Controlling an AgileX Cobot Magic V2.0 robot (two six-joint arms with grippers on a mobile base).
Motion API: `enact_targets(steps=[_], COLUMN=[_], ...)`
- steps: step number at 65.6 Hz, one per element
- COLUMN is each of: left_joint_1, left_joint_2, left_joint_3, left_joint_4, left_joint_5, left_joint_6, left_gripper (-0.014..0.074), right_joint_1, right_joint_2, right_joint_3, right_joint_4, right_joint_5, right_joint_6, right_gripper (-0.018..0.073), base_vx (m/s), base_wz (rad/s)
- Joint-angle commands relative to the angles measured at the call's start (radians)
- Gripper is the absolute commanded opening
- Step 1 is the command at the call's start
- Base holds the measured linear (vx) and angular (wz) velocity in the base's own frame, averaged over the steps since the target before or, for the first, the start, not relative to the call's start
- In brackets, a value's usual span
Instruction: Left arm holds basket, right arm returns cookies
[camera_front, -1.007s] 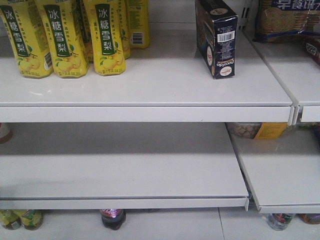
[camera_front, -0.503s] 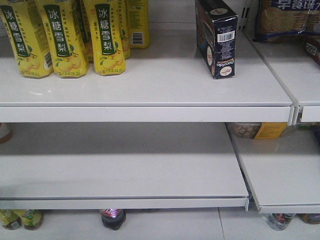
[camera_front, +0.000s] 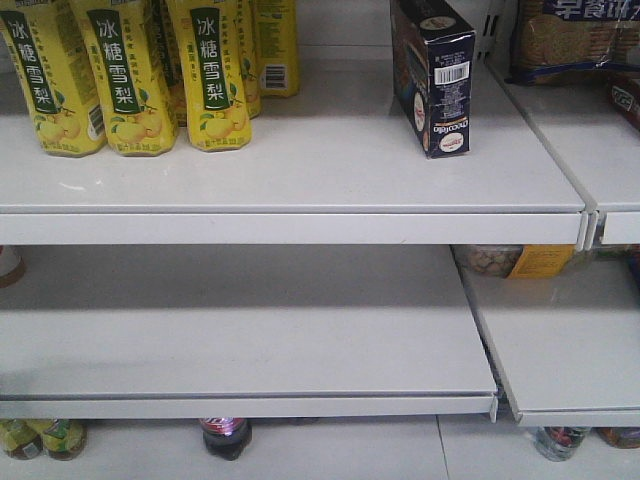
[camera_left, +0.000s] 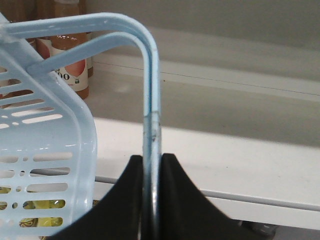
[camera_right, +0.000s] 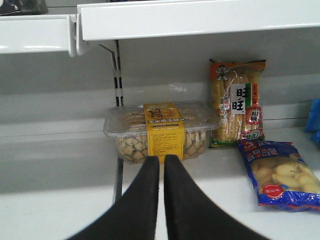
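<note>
The cookies (camera_front: 437, 76), a dark navy carton with a white barcode, stand upright on the upper shelf (camera_front: 300, 180) in the front view, right of the yellow bottles. No gripper touches them. My left gripper (camera_left: 151, 162) is shut on a hoop handle (camera_left: 150, 90) of the light blue basket (camera_left: 45, 145), whose slotted side fills the left of the left wrist view. My right gripper (camera_right: 161, 162) is shut and empty, pointing at a clear tub of snacks (camera_right: 160, 132) on a lower shelf. Neither arm shows in the front view.
Yellow drink bottles (camera_front: 125, 75) stand at the upper shelf's left. Biscuit packs (camera_front: 575, 40) lie at the upper right. A rice-cracker bag (camera_right: 236, 102) and a blue snack bag (camera_right: 277, 172) lie right of the tub. Bottles (camera_left: 70, 55) stand behind the basket.
</note>
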Motion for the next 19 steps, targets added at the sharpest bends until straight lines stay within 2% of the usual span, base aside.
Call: enact_targets(steps=[1,19], left_joint_1=[-0.007,-0.007], left_joint_2=[-0.02,-0.02], left_joint_3=[-0.03,-0.03], left_joint_4=[0.02,0.02], left_joint_5=[-0.095,-0.095], left_joint_6=[0.019,0.019], left_gripper=[-0.0003,-0.0003], right_joint_1=[-0.007,-0.007], right_joint_2=[-0.009,-0.009], right_joint_3=[0.019,0.019], right_joint_4=[-0.006,-0.006], right_joint_5=[-0.069,-0.069], right_joint_6=[-0.01,-0.01], right_gripper=[-0.0006,-0.0006], base_vx=[0.0,0.0], base_wz=[0.0,0.0])
